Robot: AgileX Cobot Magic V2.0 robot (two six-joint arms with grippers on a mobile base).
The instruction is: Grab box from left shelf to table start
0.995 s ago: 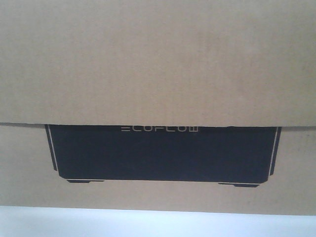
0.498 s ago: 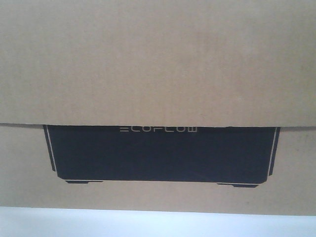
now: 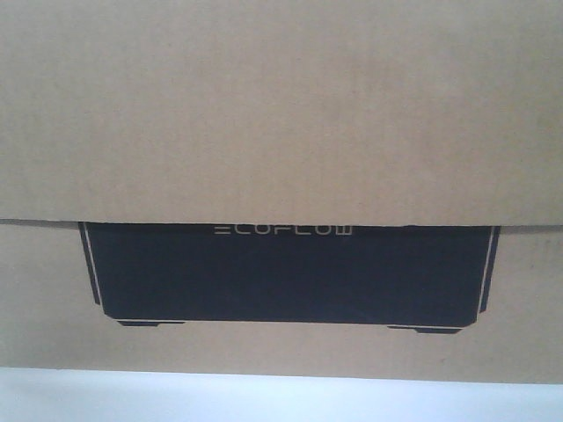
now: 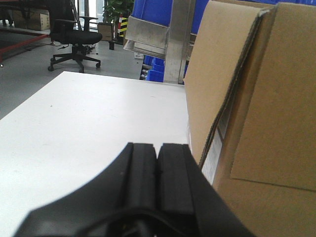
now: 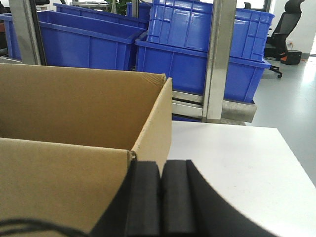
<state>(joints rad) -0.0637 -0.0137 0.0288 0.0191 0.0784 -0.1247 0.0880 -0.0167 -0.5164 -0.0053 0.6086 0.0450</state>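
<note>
A large brown cardboard box [image 3: 281, 114] fills almost the whole front view. Its face carries a wide black printed panel [image 3: 290, 272] with a thin white outline and the word "ECOFLOW" in pale letters along the panel's top edge. A cardboard flap hangs over the upper part of the face and covers the top of the panel. Below the box runs a narrow strip of the white worktop [image 3: 281, 400], and the box's lower edge meets it, so the box sits on the worktop.

In the left wrist view, the left gripper [image 4: 157, 153] lies low over the worktop [image 4: 89, 118], just beside the left side of the box [image 4: 256, 108]. Its two black fingers [image 4: 143, 173] are pressed together with only a thin seam between them, and nothing is held. A white label shows in the gap of a cardboard seam at the box corner. Behind the worktop stand a silver metal shelf [image 4: 175, 39] post and rail, blue plastic bins [image 4: 158, 10], a black office chair [image 4: 74, 39] and a grey floor.

In the right wrist view, the right gripper [image 5: 160, 168] sits at the right side of the box [image 5: 74, 108], close against its open upper flap. Its black fingers [image 5: 175, 192] are also closed together and empty. Beyond the worktop [image 5: 232, 158], the shelf [image 5: 217, 59] holds stacked blue plastic bins [image 5: 197, 44].
</note>
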